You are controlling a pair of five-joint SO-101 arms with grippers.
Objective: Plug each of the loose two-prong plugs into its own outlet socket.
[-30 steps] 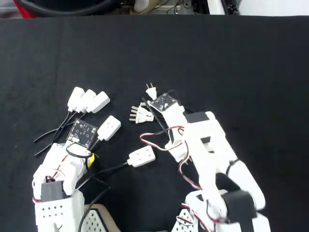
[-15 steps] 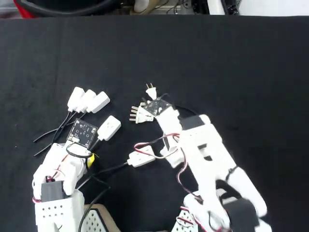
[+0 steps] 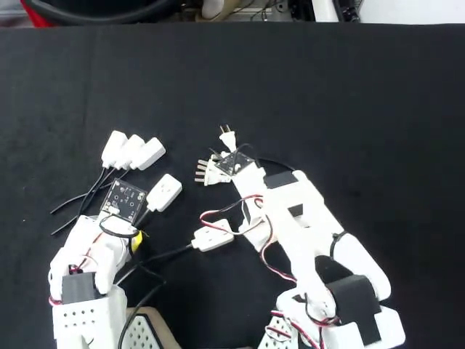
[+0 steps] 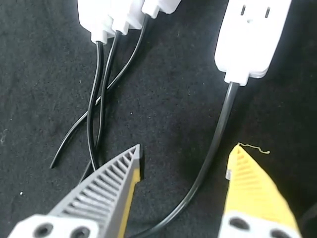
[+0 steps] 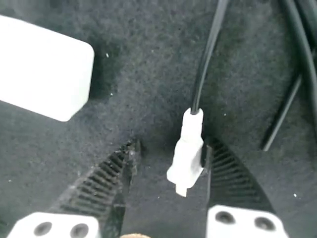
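black cloth table (image 3: 378,87), pale clutter (image 3: 218,9) behind it

Three sockets (image 3: 133,151) lie side by side on the worktop's (image 3: 363,109) left, a fourth socket (image 3: 164,192) before them, a fifth socket (image 3: 214,235) further right; behind it lie a near plug (image 3: 209,171) and a far plug (image 3: 227,137).

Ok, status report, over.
Left gripper open over socket cord. Right gripper open around plug, not gripped. Loose cords beside it.
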